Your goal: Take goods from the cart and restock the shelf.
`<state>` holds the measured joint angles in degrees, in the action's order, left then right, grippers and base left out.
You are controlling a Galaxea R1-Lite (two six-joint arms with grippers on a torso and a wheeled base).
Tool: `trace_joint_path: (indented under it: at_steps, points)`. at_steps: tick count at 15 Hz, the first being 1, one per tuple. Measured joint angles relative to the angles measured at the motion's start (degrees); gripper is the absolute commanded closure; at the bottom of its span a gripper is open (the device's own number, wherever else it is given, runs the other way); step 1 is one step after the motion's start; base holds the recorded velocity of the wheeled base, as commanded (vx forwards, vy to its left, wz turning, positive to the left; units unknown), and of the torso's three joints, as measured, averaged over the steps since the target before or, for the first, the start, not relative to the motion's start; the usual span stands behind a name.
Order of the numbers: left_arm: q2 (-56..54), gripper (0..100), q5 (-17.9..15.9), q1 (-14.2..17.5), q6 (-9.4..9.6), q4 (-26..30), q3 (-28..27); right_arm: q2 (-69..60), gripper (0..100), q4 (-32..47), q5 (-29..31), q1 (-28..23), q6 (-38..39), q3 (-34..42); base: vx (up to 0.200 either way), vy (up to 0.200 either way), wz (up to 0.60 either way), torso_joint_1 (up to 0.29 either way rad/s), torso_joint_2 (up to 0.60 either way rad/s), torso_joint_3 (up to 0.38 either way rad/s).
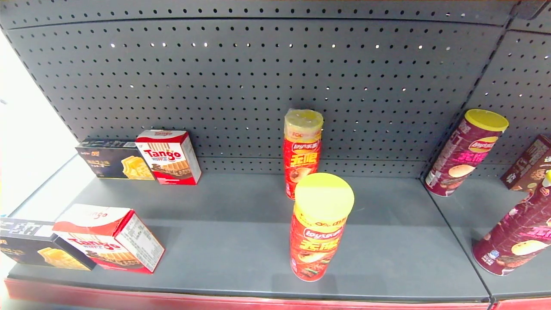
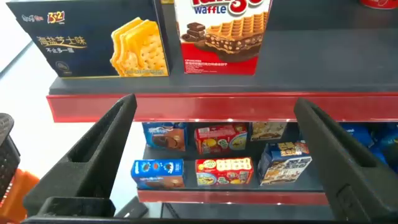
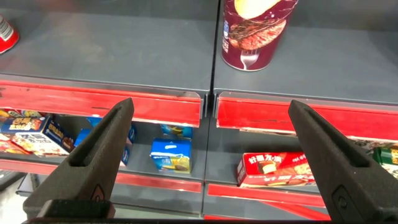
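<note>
- Hovering just in front of the grey metal shelf [image 2: 280, 84], the left gripper [image 2: 214, 102] is level with the shelf's red front strip [image 2: 186, 109]. Its two black fingers [image 2: 93, 149] are spread wide with nothing between them.
- The right gripper [image 3: 211, 104] faces the same strip, close to the seam where two shelf sections meet. Its fingers are also parted and empty.
- That strip lies straight ahead of both pairs of fingertips.
- Beyond the left gripper, near the deck's edge, a dark blue cardboard cracker box [image 2: 102, 40] and a red-and-white cardboard waffle box [image 2: 221, 37] stand side by side. The waffle box is nearer the gripper's midline.
- Beyond the right gripper, a maroon cylindrical crisp can [image 3: 252, 34] stands upright near the edge, just off the gripper's midline. The base of a red cylindrical crisp can [image 3: 5, 34] shows well off to one side.
- Lower than both grippers, the wrist views show a lower shelf holding blue biscuit boxes [image 2: 158, 173] and a red carton [image 3: 277, 168].
- The head view looks down on the deck. A second red can [image 1: 301, 150] stands behind the first, both with yellow lids, and a second maroon can [image 1: 462, 153] stands near the perforated back panel [image 1: 215, 86]. Another pair of boxes [image 1: 142, 157] sits against that panel.
</note>
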<state>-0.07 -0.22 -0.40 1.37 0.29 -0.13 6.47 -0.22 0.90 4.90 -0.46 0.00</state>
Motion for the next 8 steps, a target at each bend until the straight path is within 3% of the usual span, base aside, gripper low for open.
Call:
trace_joint_path:
  at_steps: [2,5,8]
  points:
    - [-0.06,0,-0.29,-0.06,-0.02,0.3,-0.02,0.94,0,-0.54,-1.06,1.77,-0.43,-0.88,0.0,0.0,0.0,0.0,0.0,0.0]
    - [-0.11,0,-0.38,-0.12,-0.06,0.37,-0.17,7.58,0,-0.51,-4.84,4.63,-1.67,-10.41,0.0,0.0,0.0,0.0,0.0,0.0]
    - [-0.11,0,-0.4,-0.12,-0.13,0.39,-0.2,21.8,0,-1.85,-9.76,11.43,-4.43,-19.59,0.0,0.0,0.0,0.0,0.0,0.0]
